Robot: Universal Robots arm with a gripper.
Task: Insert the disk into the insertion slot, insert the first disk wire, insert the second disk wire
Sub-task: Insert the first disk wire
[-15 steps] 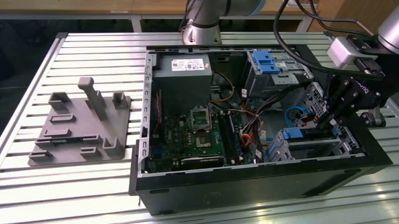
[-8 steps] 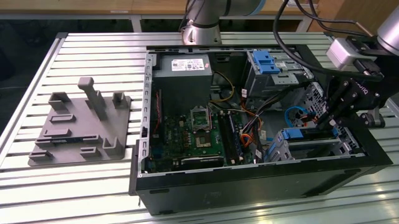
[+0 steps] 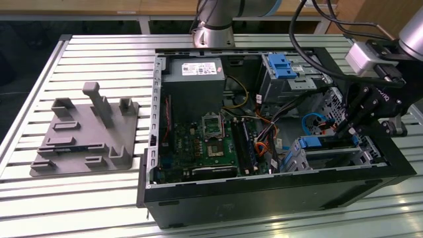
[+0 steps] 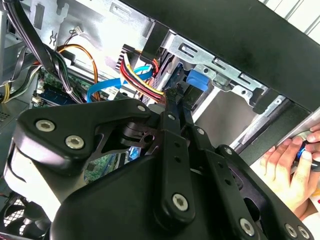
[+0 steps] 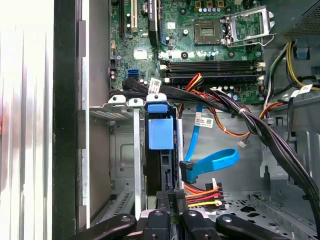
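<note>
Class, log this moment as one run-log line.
disk in insertion slot | gripper shut, tips beside coloured wires | blue cable end free

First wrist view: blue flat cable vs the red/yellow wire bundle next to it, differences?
The blue flat cable is one wide ribbon; the coloured wire bundle is several thin separate wires. The blue flat cable bends in a loop; the coloured wire bundle runs short and nearly straight. Both end close beside the hand.

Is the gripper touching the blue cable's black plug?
Cannot tell. In the first wrist view the gripper ends close beside the plug; neither gap nor contact shows plainly.
</note>
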